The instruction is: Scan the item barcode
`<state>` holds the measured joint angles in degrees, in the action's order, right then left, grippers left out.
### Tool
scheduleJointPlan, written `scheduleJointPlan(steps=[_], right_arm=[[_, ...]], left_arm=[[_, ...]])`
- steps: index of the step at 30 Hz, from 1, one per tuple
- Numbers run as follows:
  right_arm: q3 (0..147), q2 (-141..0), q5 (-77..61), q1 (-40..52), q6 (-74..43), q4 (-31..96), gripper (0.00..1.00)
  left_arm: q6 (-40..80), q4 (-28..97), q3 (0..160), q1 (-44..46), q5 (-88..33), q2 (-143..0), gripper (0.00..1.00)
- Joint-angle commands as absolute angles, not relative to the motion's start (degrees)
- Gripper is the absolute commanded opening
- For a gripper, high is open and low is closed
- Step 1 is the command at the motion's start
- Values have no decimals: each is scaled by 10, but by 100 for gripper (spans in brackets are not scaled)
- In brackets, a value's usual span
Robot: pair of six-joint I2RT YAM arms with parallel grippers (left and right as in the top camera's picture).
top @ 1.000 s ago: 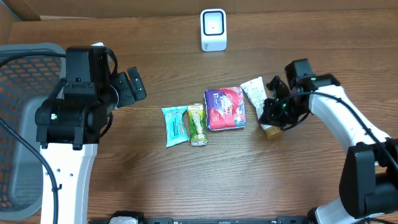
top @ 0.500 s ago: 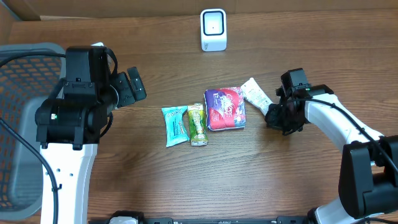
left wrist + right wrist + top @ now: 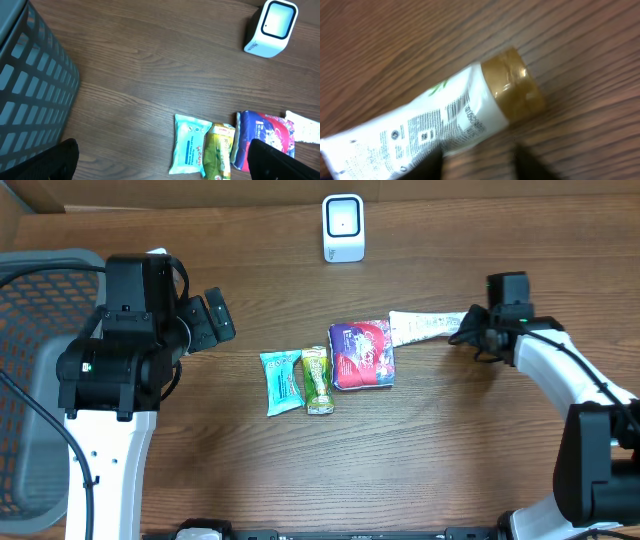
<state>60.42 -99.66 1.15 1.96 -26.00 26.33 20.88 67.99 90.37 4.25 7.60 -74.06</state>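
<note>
A white tube (image 3: pixel 425 327) with a gold cap (image 3: pixel 512 90) lies flat on the table, right of the purple-red pack (image 3: pixel 362 354). Its cap points right and its printed side (image 3: pixel 445 122) faces up. My right gripper (image 3: pixel 470 330) sits just past the cap end. In the right wrist view its blurred fingers (image 3: pixel 427 167) stand apart below the tube, holding nothing. The white scanner (image 3: pixel 343 227) stands at the table's far middle and also shows in the left wrist view as the scanner (image 3: pixel 270 27). My left gripper (image 3: pixel 215 320) hangs wide open at the left, empty.
A teal wipes pack (image 3: pixel 281 380) and a green packet (image 3: pixel 317 378) lie side by side left of the purple-red pack. A grey mesh basket (image 3: pixel 40 370) stands on the table's left side. Bare wood lies between the items and the scanner.
The right gripper pushed the tube's cap end up and to the right, so the tube swung to lie sideways. Its jaws then opened. The left arm stayed still.
</note>
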Motion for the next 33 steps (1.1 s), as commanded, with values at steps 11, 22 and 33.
scheduleJointPlan(steps=[11, 22, 33], right_arm=[[607, -1004, -148, 46, -508, 308, 82], [607, -1068, -37, 104, -665, 201, 76], [607, -1075, 55, 104, -643, 169, 46]], left_arm=[[214, 679, 908, 41, 83, -743, 99], [215, 679, 908, 41, 83, -743, 100], [215, 680, 908, 41, 83, -743, 100]])
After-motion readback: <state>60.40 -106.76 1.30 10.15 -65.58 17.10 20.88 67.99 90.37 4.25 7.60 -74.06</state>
